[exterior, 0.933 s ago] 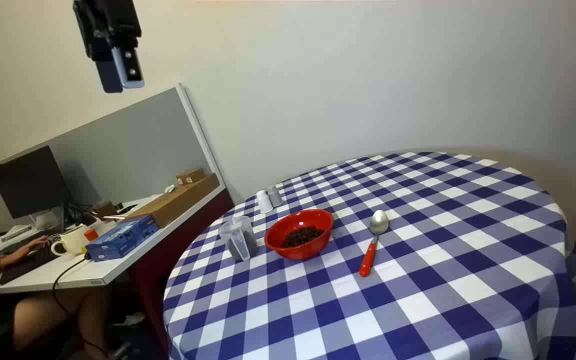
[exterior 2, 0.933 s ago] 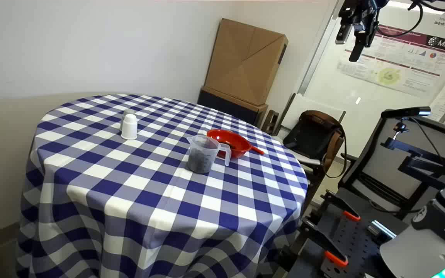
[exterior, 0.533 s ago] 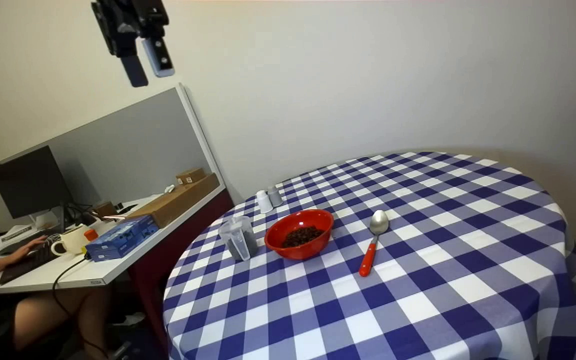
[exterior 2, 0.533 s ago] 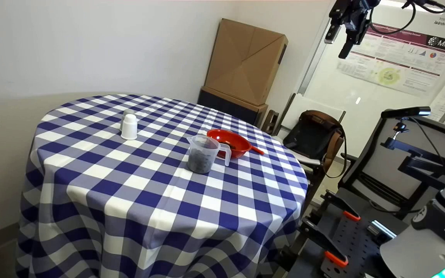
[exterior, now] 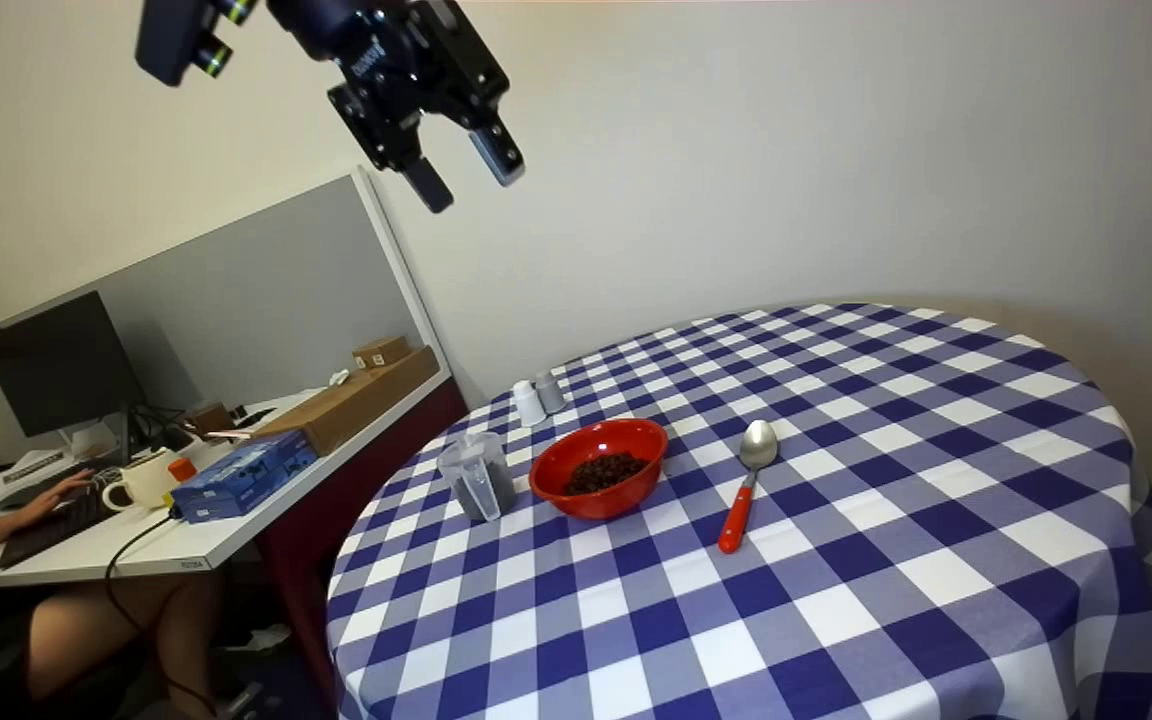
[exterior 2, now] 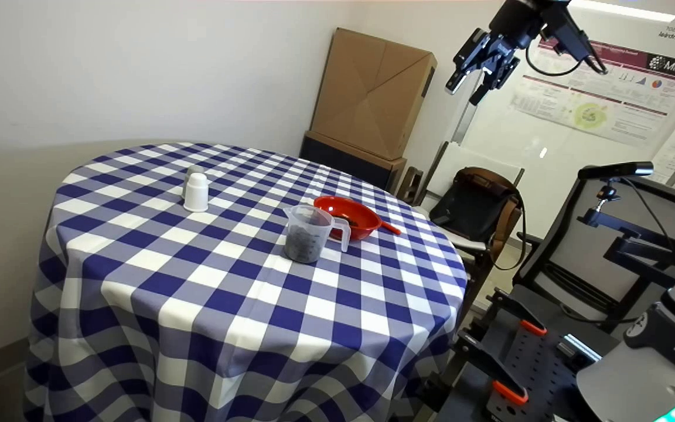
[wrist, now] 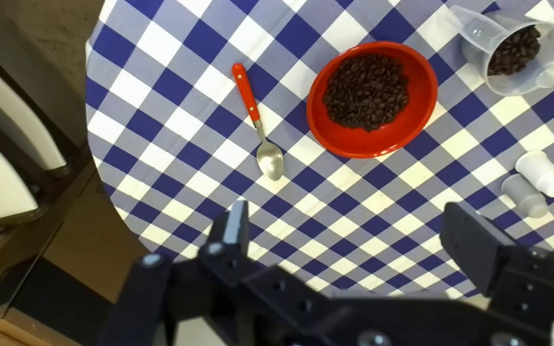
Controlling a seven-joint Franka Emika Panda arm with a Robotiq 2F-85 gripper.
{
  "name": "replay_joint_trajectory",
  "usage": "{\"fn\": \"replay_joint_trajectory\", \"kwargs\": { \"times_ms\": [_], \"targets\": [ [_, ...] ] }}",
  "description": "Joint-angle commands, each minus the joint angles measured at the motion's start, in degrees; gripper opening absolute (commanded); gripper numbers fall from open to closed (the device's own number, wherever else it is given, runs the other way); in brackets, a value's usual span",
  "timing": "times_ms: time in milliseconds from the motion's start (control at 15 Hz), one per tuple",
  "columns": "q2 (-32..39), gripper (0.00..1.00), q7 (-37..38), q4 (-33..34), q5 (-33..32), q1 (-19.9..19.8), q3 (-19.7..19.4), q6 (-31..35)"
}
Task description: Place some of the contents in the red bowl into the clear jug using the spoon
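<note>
The red bowl (wrist: 419,120) stands on the checked cloth with the contents (wrist: 366,91), dark brown beans, heaped inside. The bowl also shows in both exterior views (exterior: 601,505) (exterior 2: 367,231). The clear jug (wrist: 544,57) stands upright beside it, with dark beans inside; it also shows in both exterior views (exterior: 476,455) (exterior 2: 308,220). The spoon (wrist: 263,137) lies flat on the cloth on the bowl's other side, orange-red handle and silvery head (exterior: 758,445). In an exterior view only its handle end (exterior 2: 391,228) shows. My gripper (wrist: 346,204) is open, empty, high above the table (exterior: 471,188) (exterior 2: 463,95).
A white shaker (wrist: 541,173) and a grey shaker (wrist: 524,194) stand near the jug. The round table (exterior: 836,620) has a blue-white checked cloth. A desk (exterior: 226,520) with a seated person is beside it. Cardboard boxes (exterior 2: 372,94) and chairs stand near the table.
In both exterior views my gripper has moved closer to the table, staying high, and has turned so that more of the wrist shows. The bowl, jug and spoon have not moved.
</note>
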Motion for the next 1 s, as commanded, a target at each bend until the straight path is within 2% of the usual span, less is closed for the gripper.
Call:
{"fn": "replay_joint_trajectory", "kwargs": {
  "times_ms": [0,200,400,600,933],
  "targets": [
    [11.6,1.00,-5.6,4.1,3.9,1.1,-4.0,2.9],
    [21.3,1.00,-10.9,9.3,9.0,1.7,-6.7,1.2],
    [29.5,1.00,-13.8,14.6,11.0,0.1,-6.9,1.0],
    [37.1,1.00,-11.1,19.1,7.9,-1.4,-5.6,3.7],
    [47.9,1.00,-7.6,24.8,5.5,-1.1,-4.0,5.5]
  ]
}}
